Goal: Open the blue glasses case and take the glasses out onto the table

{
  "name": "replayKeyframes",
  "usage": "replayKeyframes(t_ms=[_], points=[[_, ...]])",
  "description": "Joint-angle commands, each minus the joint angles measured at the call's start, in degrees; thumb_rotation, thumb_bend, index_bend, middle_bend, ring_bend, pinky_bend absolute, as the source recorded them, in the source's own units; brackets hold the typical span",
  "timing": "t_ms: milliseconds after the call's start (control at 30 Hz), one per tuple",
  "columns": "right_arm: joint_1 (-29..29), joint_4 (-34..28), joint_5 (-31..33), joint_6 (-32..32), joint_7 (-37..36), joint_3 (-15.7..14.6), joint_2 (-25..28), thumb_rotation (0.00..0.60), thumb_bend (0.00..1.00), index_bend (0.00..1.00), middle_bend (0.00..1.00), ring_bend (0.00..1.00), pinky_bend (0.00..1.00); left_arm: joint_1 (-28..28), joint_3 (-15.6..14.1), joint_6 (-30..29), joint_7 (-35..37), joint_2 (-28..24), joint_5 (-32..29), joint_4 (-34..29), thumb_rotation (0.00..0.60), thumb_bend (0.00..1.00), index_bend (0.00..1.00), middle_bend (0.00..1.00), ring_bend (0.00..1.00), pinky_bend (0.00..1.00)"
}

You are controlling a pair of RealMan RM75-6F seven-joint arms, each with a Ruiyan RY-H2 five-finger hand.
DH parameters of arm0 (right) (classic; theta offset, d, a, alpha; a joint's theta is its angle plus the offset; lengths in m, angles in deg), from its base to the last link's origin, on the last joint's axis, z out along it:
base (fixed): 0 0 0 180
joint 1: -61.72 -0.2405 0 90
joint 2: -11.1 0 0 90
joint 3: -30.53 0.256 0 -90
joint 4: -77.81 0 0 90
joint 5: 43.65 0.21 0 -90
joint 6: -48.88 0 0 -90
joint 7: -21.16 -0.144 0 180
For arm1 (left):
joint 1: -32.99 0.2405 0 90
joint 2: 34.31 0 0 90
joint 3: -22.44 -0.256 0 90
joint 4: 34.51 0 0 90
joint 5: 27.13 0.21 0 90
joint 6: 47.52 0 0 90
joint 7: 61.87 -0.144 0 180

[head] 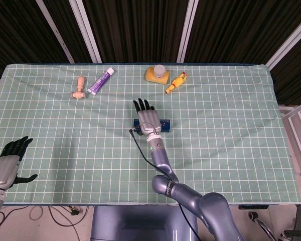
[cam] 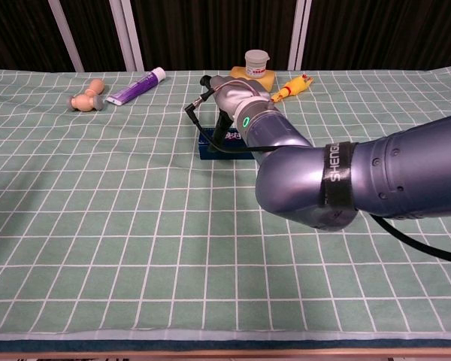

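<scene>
The head view looks steeply down from high above the near edge, taking in the whole table (head: pixel 226 150) from end to end, with dark slatted wall beyond its far edge. The chest view sits low at the near edge, facing far across the cloth at a shallow angle and much closer. Both views share the right hand (head: pixel 148 119) (cam: pixel 229 94) at centre, and the far row: tube (head: pixel 101 82) (cam: pixel 136 86), jar (head: pixel 160 71) (cam: pixel 255 60), yellow toy (head: pixel 176 82) (cam: pixel 292 85). The left hand (head: pixel 9 163) appears only in the head view, near left.
</scene>
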Motion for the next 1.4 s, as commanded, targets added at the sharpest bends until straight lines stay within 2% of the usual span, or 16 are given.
replayKeyframes(t_ms=[33,300,433,600,800,1033,1400], points=[[0.52,-1.28,0.95,-0.45,0.93,0.19,0.00,0.600,0.11,0.00,0.00,0.00,0.24,-0.06,-0.06,0.34,0.17,-0.14,-0.11,-0.17,0.600,0.00,0.00,0.00,0.00,0.00],[2.37,-9.22,6.83,0.25,7.14,2.25,1.43,0.600,0.22,0.00,0.00,0.00,0.24,0.01,-0.26,0.80,0.36,-0.63,-0.29,-0.76,0.600,0.00,0.00,0.00,0.00,0.00],[2.86,-11.79,8.90,0.72,10.06,2.31,2.55,0.600,0.26,0.05,0.00,0.00,0.24,0.03,-0.35,0.90,0.22,-0.74,-0.29,-1.03,0.600,0.00,0.00,0.00,0.00,0.00],[2.79,-12.48,11.59,0.26,13.61,2.10,3.59,0.600,0.28,0.17,0.00,0.00,0.24,0.00,-0.25,1.34,0.50,-0.88,-0.89,-1.25,0.600,0.00,0.00,0.00,0.00,0.00],[2.15,-12.64,16.56,-0.08,18.92,2.51,4.48,0.600,0.31,0.23,0.00,0.00,0.24,-0.13,-0.24,1.81,0.45,-1.05,-1.21,-1.47,0.600,0.00,0.00,0.00,0.00,0.00],[1.67,-14.93,20.58,0.74,22.51,2.69,5.48,0.600,0.40,0.25,0.00,0.00,0.24,-0.23,-0.24,2.28,0.58,-1.28,-1.54,-1.76,0.600,0.00,0.00,0.00,0.00,0.00],[1.78,-18.83,24.77,2.66,26.07,1.31,6.59,0.600,0.44,0.25,0.00,0.00,0.24,-0.24,-0.28,2.61,1.12,-1.66,-1.65,-2.14,0.600,0.00,0.00,0.00,0.00,0.00]])
